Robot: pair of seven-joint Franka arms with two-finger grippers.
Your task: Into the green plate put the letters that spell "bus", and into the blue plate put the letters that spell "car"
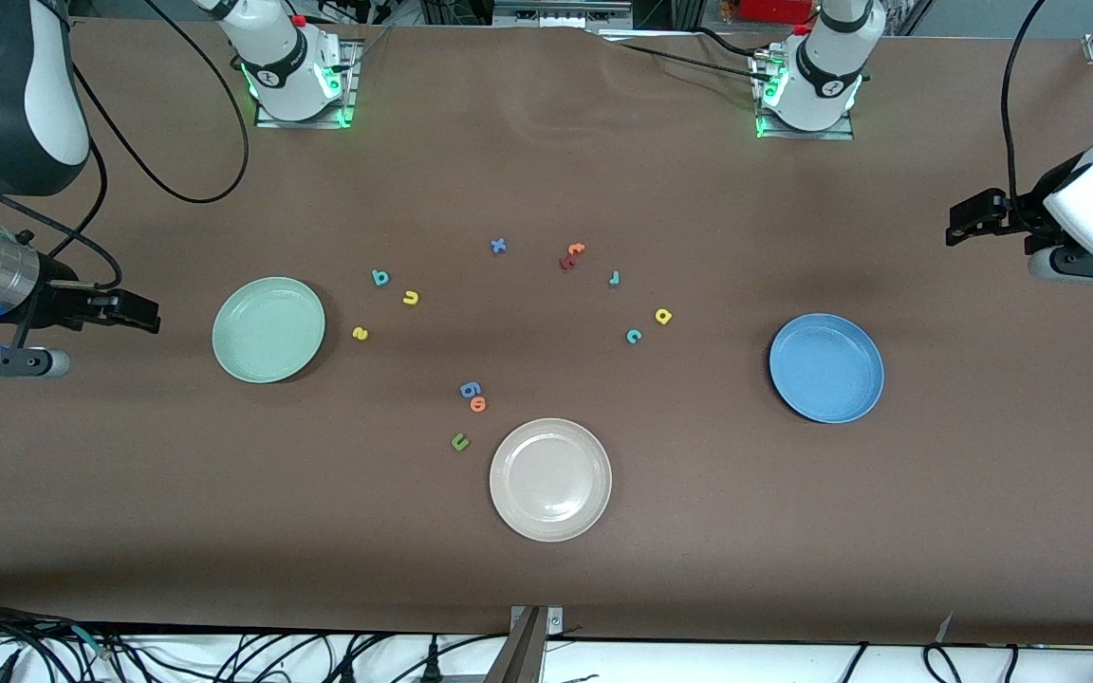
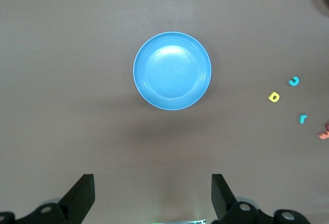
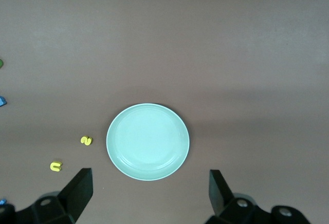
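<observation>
Clearly the foam letters are light, soft and thin, best pinched across their edges: teal b, yellow u and yellow s lie beside the green plate; teal c, yellow a, teal r lie toward the blue plate. Both plates are bare. Right gripper and left gripper wait wide open, empty, over the tabletop ends. Letter shapes are barely legible.
</observation>
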